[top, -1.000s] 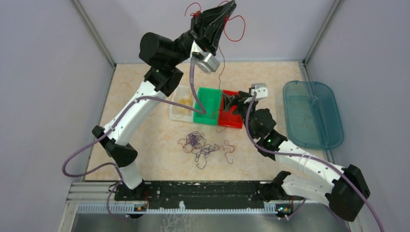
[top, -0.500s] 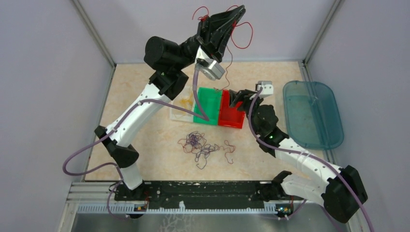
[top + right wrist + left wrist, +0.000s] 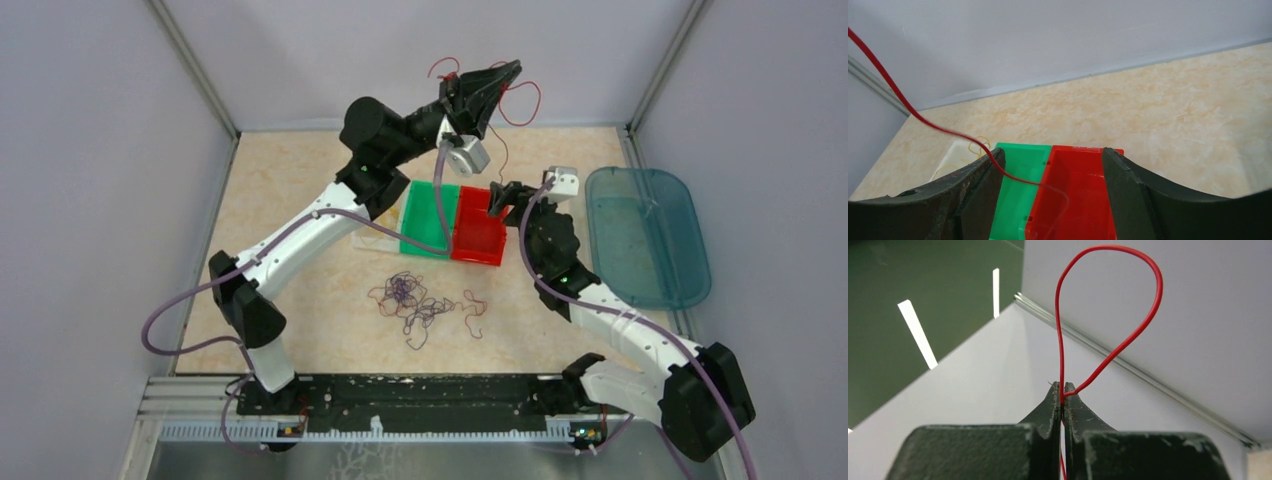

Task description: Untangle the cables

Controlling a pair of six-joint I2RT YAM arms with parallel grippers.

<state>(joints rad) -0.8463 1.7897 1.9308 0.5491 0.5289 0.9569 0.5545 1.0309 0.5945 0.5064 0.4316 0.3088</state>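
From above, the left arm hides most of the white bin [image 3: 953, 157]. The wrist view shows the left fingers [image 3: 1048, 412] pinched on the red cable [image 3: 1108, 290], which loops above them. The right fingers [image 3: 979, 186] stand wide, empty, over the red bin [image 3: 1075, 200]. The tangled cables [image 3: 420, 303] lie on the tabletop [image 3: 300, 170]. The left arm has swung rightward.
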